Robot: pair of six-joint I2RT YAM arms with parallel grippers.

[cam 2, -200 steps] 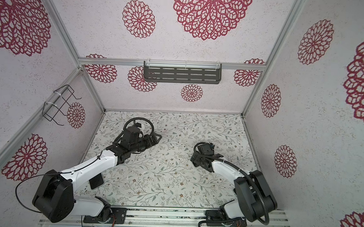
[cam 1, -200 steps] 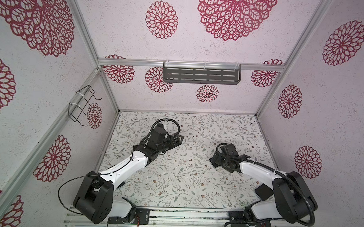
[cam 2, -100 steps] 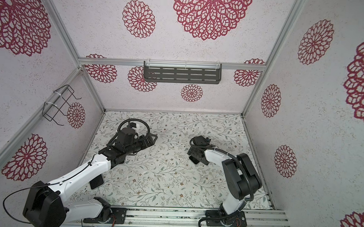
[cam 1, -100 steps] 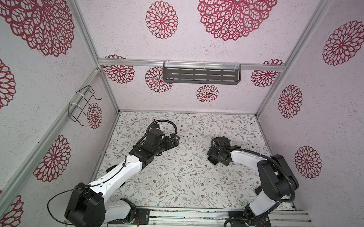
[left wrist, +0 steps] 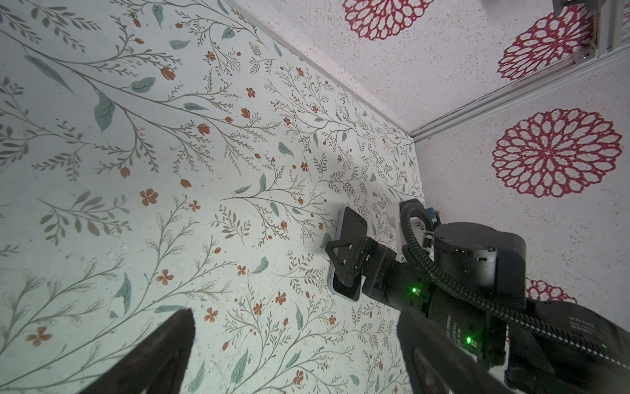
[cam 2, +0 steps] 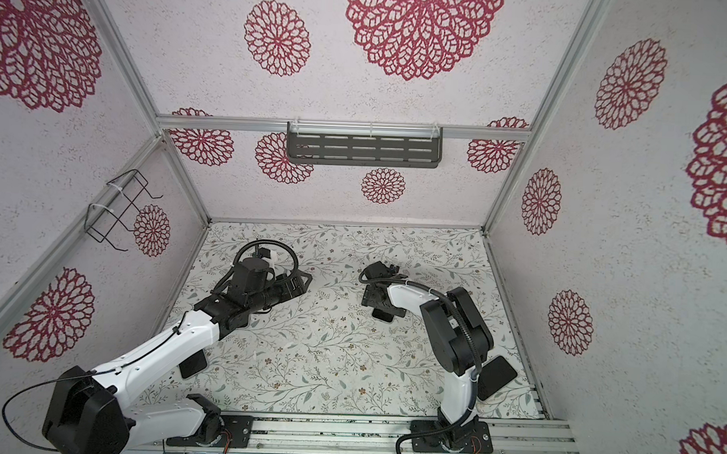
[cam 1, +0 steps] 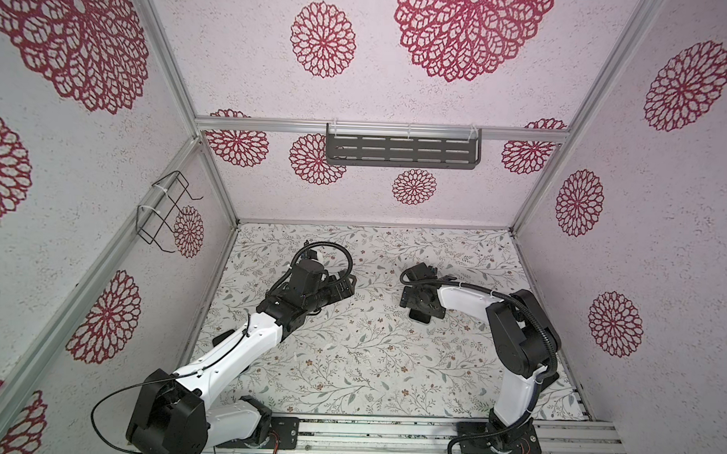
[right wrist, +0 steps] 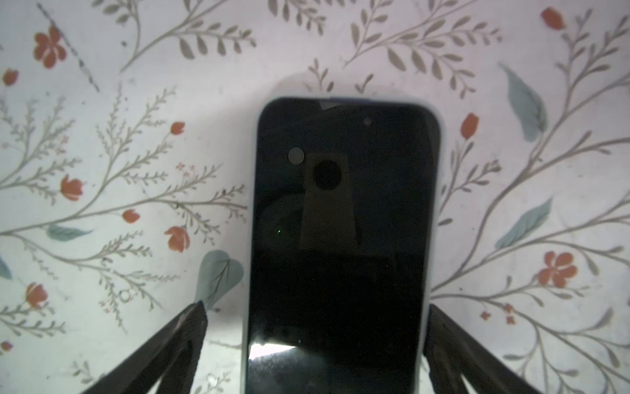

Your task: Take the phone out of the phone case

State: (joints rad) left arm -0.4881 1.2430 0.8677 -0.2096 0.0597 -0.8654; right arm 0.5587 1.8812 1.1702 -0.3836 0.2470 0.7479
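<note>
Booth w/ white walls printed w/ red flower medallions, seen from above in both top views. The floor of the booth is a desk [cam 1: 349, 360] w/ a leaf-and-blossom pattern. Two white-and-black robot arms reach in from the near edge. The phone [right wrist: 341, 221] lies flat on the desk, dark screen up, right of centre at about mid-depth. A pale phone case [right wrist: 439, 143] rims the phone, so it sits inside the case. In both top views only the near end of the phone [cam 1: 420, 318] shows; the rest is hidden under the R pincer [right wrist: 315, 308]. That pincer points straight down over the phone, jaws spread wide. Its black fingers [right wrist: 177, 334] flank the phone's two long sides. One finger stands clear of the edge and the other is just beside it; can't tell if that one touches. The L pincer [cam 1: 348, 285] is left of centre, pointing right toward the phone but apart from it. It's spread too, and only desk pattern shows between its fingers. A flat black slab [cam 2: 496, 376] lies at the near right by the R arm's base. A second black slab [cam 2: 192, 363] lies partly under the L arm. A grey slotted shelf [cam 1: 402, 152] hangs on the far wall and a black wire holder [cam 1: 162, 212] on the left wall.
</note>
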